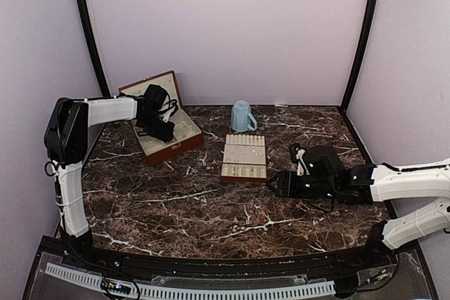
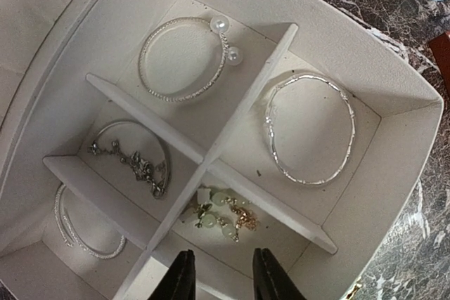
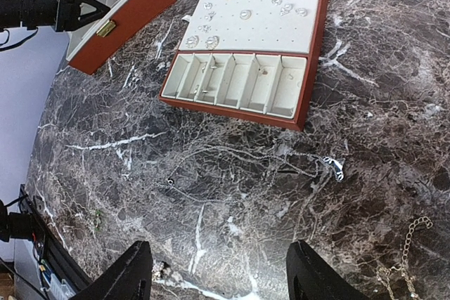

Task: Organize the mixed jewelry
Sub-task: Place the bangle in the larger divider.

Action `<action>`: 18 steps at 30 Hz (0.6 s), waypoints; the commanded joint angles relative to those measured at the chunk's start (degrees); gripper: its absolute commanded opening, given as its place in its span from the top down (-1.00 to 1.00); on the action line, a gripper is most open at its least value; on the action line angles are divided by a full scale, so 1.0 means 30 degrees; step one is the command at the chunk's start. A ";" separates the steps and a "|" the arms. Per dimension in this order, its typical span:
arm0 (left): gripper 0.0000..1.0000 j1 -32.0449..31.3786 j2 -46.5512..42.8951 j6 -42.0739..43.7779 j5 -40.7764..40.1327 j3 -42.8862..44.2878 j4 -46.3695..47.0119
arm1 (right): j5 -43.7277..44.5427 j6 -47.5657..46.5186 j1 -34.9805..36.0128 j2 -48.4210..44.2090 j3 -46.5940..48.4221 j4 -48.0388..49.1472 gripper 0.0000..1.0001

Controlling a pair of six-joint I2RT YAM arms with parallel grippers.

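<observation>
Top external view: marble table (image 1: 211, 209); jewelry box (image 1: 176, 151), far-left corner, holding bangles (image 2: 309, 128) and earrings (image 2: 223, 217) in compartments; slotted tray (image 1: 242, 170), centre, bearing studs (image 3: 246, 13); right gripper (image 3: 221, 272), jaws part-open, empty; left gripper (image 2: 225, 275) over the box, jaws part-open, empty; loose chain (image 3: 330, 161) beside the tray's near edge. Advice: pinch it low and squarely, without dragging.

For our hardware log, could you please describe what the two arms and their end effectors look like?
Both arms have white tubular links joined by black joint housings. The left arm carries looped black cables near its wrist. The right arm shows small green lights on its black wrist section. The left end effector and right end effector each have two plain black fingers.
</observation>
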 commanded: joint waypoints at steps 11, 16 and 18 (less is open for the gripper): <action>-0.07 0.0120 -0.5502 -0.0030 -0.0449 -0.2738 0.3736 | 0.0450 -0.0353 -0.0099 -0.0174 0.0435 -0.0361 -0.32; -0.26 0.0119 -0.8685 -0.0387 -0.0111 -0.4209 0.4597 | 0.0488 -0.0993 -0.0099 0.0055 0.0972 -0.1116 -0.33; -0.33 0.0124 -1.0069 -0.0791 0.0139 -0.4995 0.4851 | 0.0104 -0.1471 -0.0081 0.0319 0.1236 -0.1192 -0.30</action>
